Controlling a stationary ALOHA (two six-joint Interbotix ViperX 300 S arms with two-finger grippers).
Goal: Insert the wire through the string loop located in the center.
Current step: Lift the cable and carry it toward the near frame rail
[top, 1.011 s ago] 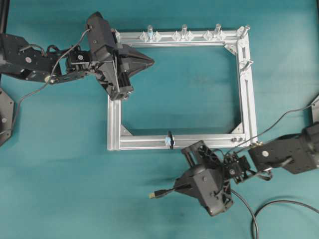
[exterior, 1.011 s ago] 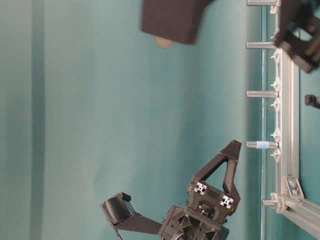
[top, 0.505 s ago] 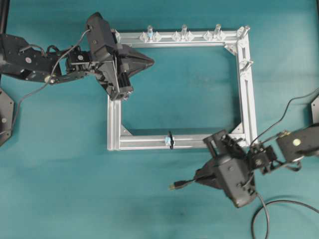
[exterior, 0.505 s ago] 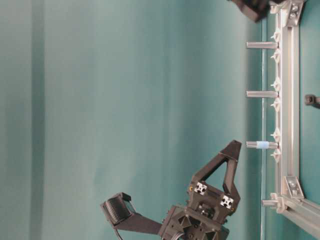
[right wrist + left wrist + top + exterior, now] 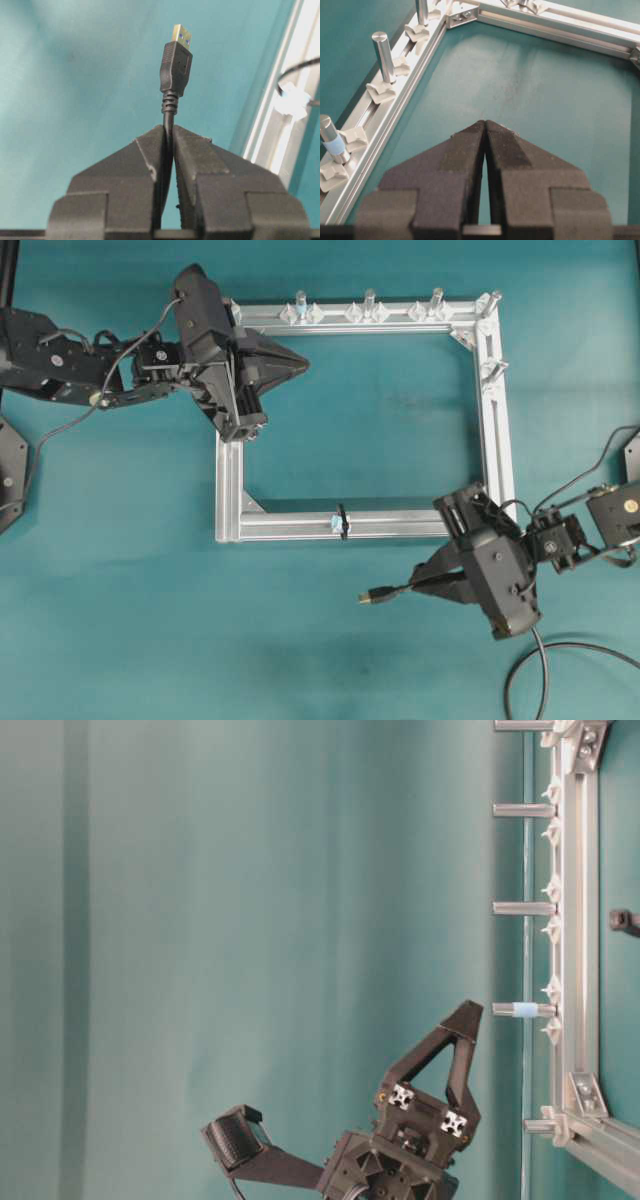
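The wire (image 5: 392, 591) is a thin black cable ending in a metal plug with a yellowish tip (image 5: 368, 596). My right gripper (image 5: 416, 586) is shut on it just behind the plug, below the frame's lower bar. In the right wrist view the plug (image 5: 176, 60) sticks out straight ahead of the shut fingertips (image 5: 168, 129). The string loop (image 5: 342, 521) is a small black ring with a pale speck at the middle of the lower bar; it also shows at the right edge of the wrist view (image 5: 290, 72). My left gripper (image 5: 303, 364) is shut and empty inside the frame's upper left corner (image 5: 485, 122).
The silver frame (image 5: 495, 440) lies flat on the teal table. Upright bolts (image 5: 369, 302) stand along its top bar, one with blue tape (image 5: 334, 145), and another on the right bar (image 5: 495, 368). Slack cable curls at the bottom right (image 5: 530, 665).
My right gripper has carried the wire to the right and up towards the lower bar, and left the table-level view. The left arm has stayed still.
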